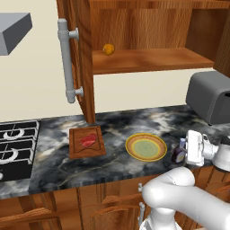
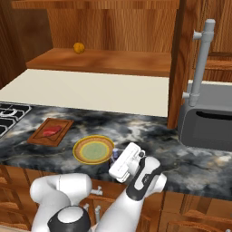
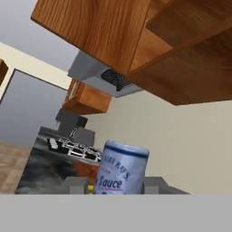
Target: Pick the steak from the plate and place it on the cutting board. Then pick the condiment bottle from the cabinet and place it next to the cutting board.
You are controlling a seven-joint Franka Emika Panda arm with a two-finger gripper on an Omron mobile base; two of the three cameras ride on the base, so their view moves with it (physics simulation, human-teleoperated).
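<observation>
The red steak [image 1: 88, 140] [image 2: 51, 131] lies on the reddish-brown cutting board [image 1: 85, 152] [image 2: 41, 138], left of the yellow-orange plate [image 1: 146, 147] [image 2: 94, 150], which holds nothing. The dark condiment bottle [image 1: 180, 152] stands upright just right of the plate, near the counter's front edge. My gripper [image 1: 183, 152] [image 2: 116, 157] reaches in from the right with a finger on each side of it. In the hand view the bottle's pale top [image 3: 122, 170] sits between the fingertips [image 3: 156, 185]. The open cabinet [image 1: 148, 60] hangs above.
A small orange ball [image 1: 108, 49] [image 2: 79, 47] rests on the cabinet shelf. A grey toaster [image 1: 211, 96] [image 2: 206, 122] stands at the counter's right end. The stove [image 1: 15, 143] lies at the left under a grey hood [image 1: 13, 31]. The open cabinet door with its bar handle [image 1: 67, 63] juts out above the board.
</observation>
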